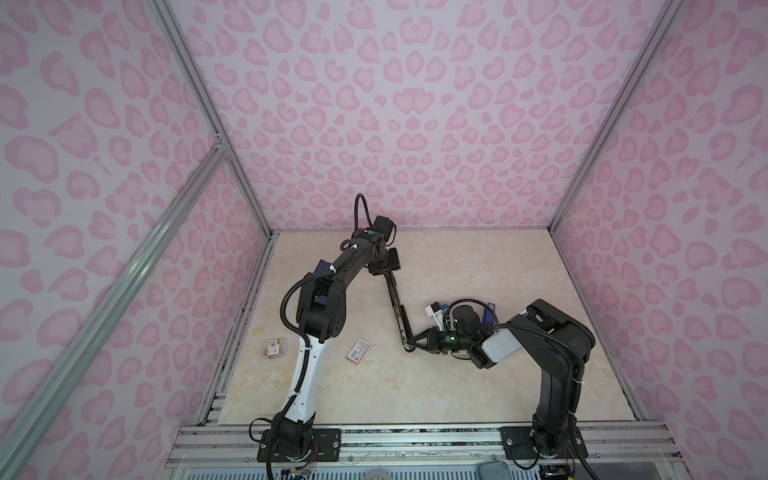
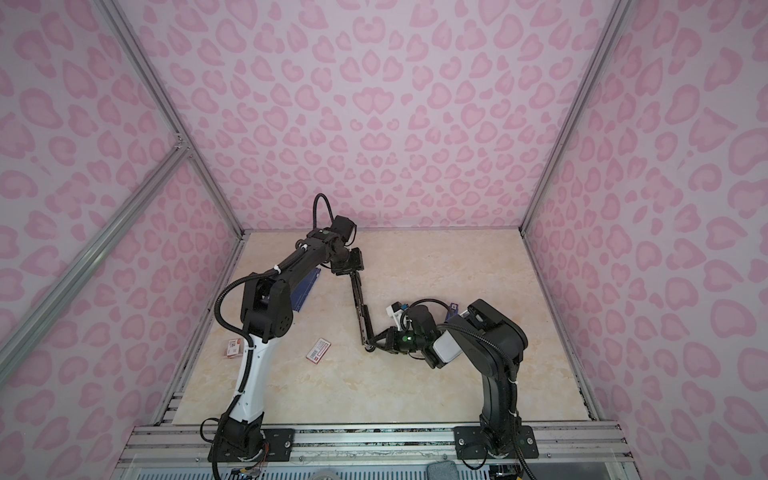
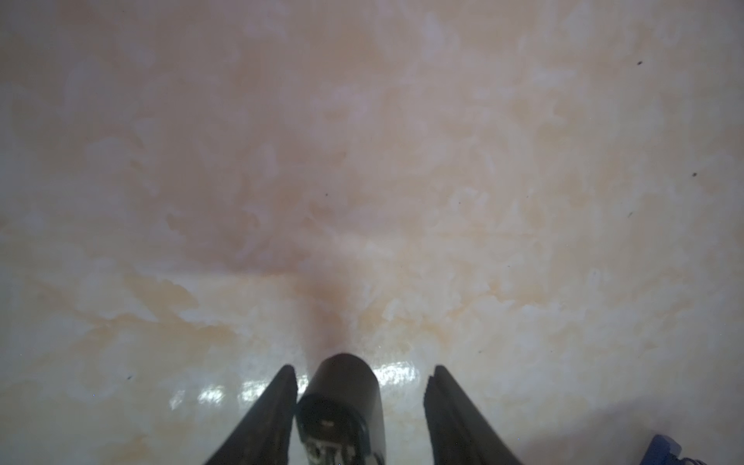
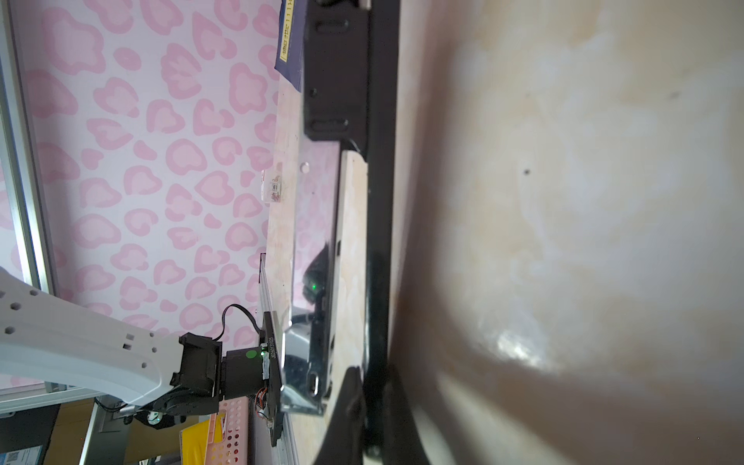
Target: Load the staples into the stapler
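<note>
The black stapler [image 1: 397, 309] [image 2: 360, 309] lies stretched out long on the marbled table, running from far to near between my two grippers. My left gripper [image 1: 384, 272] [image 3: 362, 368] is over its far end and open. The stapler's rounded black tip [image 3: 342, 386] sits between the jaws, against one finger and clear of the other. My right gripper [image 1: 415, 343] [image 4: 373, 372] is shut on the near end of the stapler's black bar [image 4: 378, 201], beside a shiny metal channel [image 4: 314, 241]. The staples are not in view.
A red-and-white box [image 1: 358, 348] [image 2: 318, 349] lies near the left arm. A second small labelled pack [image 1: 275, 347] [image 2: 234, 348] is at the table's left edge. A blue box [image 2: 305, 291] lies behind the left arm. Pink patterned walls close three sides.
</note>
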### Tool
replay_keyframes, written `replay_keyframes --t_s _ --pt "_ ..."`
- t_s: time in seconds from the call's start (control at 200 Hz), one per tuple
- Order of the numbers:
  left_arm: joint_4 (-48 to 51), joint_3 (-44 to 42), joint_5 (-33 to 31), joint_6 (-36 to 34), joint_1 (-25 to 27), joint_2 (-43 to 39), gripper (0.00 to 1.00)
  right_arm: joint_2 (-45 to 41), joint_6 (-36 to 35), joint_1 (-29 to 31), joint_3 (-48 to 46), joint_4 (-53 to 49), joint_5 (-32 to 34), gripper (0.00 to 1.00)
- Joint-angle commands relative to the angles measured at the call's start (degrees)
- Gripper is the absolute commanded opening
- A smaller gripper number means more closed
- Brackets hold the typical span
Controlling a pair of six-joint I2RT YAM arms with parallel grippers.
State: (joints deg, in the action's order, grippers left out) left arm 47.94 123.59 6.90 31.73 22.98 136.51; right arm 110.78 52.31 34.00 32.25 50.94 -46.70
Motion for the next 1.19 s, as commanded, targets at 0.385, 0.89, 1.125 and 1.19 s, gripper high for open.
replay_keyframes --t_s 0.385,0.89,1.125,1.19 --pt "-8.53 -24.77 1.65 2.54 1.8 -22.39 0.61 1.43 -0.41 -0.58 0.75 -2.68 1.79 0.0" --pt "-28.19 -63.21 2.56 16.34 8.97 -43.63 0.66 3.65 1.74 -0.95 0.98 0.7 0.91 0.0" --pt "-32.77 -63.69 4.01 19.32 11.46 -39.3 0.64 3.65 1.74 -0.96 0.6 1.09 0.97 0.0" --pt "-32.87 -63.34 4.22 19.66 11.72 -38.3 0.61 3.6 1.65 -0.95 0.53 1.09 0.86 0.0"
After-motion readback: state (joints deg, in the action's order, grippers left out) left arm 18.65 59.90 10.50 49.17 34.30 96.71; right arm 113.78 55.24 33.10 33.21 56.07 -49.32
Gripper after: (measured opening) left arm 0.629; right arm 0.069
